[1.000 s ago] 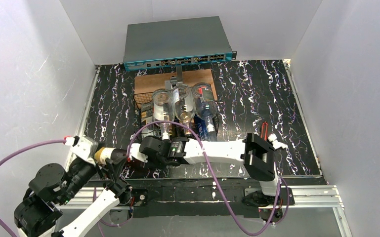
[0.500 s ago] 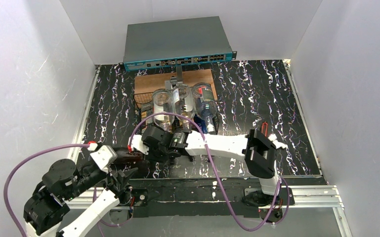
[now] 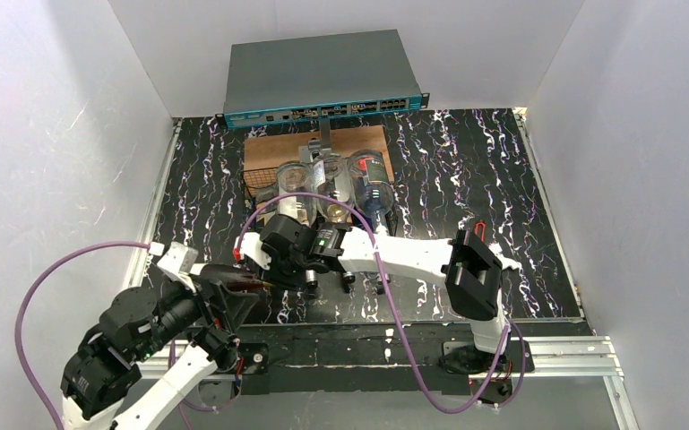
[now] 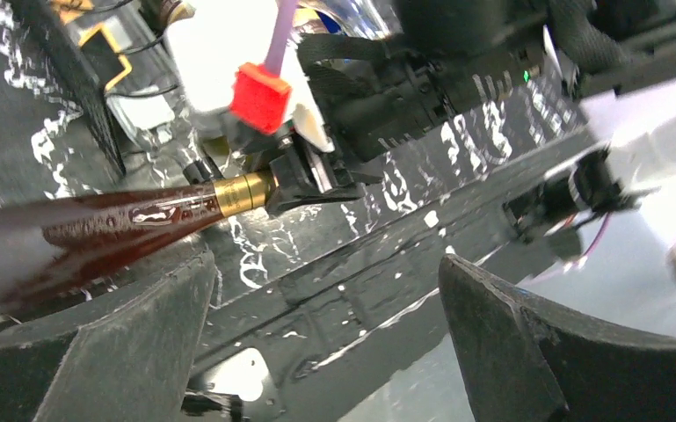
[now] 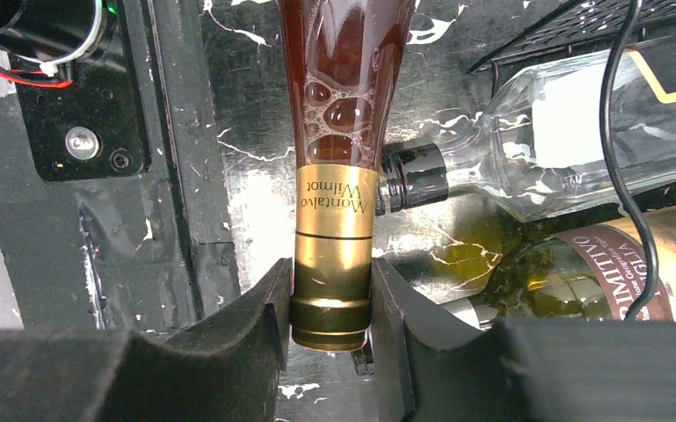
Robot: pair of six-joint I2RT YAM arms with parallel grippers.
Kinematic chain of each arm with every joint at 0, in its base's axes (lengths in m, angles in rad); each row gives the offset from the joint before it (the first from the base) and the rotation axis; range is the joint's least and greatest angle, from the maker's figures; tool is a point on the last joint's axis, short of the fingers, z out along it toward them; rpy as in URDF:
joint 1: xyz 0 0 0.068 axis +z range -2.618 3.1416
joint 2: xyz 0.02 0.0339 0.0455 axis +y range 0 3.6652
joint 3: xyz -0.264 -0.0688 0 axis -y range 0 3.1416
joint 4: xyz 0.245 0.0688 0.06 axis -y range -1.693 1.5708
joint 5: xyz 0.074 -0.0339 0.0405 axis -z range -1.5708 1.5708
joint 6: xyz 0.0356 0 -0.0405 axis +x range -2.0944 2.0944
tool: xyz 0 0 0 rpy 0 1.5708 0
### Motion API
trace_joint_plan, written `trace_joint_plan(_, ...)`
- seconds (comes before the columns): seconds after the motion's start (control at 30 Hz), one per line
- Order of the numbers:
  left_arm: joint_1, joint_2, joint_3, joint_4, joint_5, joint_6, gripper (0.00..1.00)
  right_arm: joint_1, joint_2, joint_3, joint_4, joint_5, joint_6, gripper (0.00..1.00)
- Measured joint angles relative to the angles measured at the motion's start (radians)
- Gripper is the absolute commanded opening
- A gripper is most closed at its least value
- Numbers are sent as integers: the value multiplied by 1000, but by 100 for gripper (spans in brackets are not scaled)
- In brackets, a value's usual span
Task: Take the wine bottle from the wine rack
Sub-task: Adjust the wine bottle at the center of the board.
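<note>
A dark brown wine bottle with a gold capsule is held clear of the wine rack, over the table's near left. My right gripper is shut on its gold neck, one finger on each side. From above, the bottle points left from the right gripper. My left gripper is wide open with nothing between its fingers. The bottle's body runs just above its left finger; whether they touch I cannot tell. The black wire wine rack stands behind.
Several bottles still lie in the rack, among them two clear ones and a blue-tinted one. A brown wooden board and a grey network switch sit behind it. Purple cables loop over the arms. White walls enclose the table.
My left arm has shifted away from the near left corner, its open gripper now low beside the bottle's body. The right gripper has shifted slightly away from the near edge with the bottle.
</note>
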Motion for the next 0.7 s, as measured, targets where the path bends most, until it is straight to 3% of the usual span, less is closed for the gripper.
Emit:
trace_joint_plan(0.33,0,-84,-3,-123,-296,-652,98,-4,0,11,-9,-8,19,1)
trace_joint_plan(0.57,0,-74,-81,-274,-393,-1172,98,-6,0,27,-14,-10,20,1)
trace_joint_plan(0.7,0,-79,-110,-332,-459,-1373,98,-6,0,29,-15,-11,23,1)
